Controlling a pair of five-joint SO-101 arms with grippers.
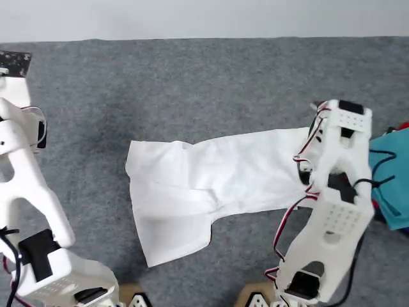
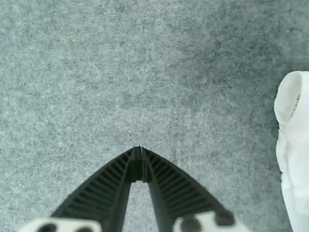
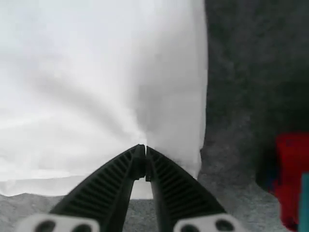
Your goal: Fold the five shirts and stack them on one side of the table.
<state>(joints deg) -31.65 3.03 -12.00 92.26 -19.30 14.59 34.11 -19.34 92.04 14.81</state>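
A white shirt [image 1: 211,185] lies spread on the grey table, one sleeve toward the front left. My right arm [image 1: 332,192] stands over its right end. My right gripper [image 3: 141,148] is shut, its tips pressed into the white shirt [image 3: 96,87] close to the hem, and creases in the cloth run to the tips. Over bare grey cloth at the table's left side, my left gripper [image 2: 141,151] is shut with nothing in it. The left arm [image 1: 25,185] stays along the left edge.
A blue shirt [image 1: 393,182] over something red [image 1: 402,126] lies at the right edge; the red cloth [image 3: 289,174] is beside my right gripper. The white shirt's edge [image 2: 293,145] is near my left gripper. Bare grey table [image 1: 192,83] stretches behind the shirt.
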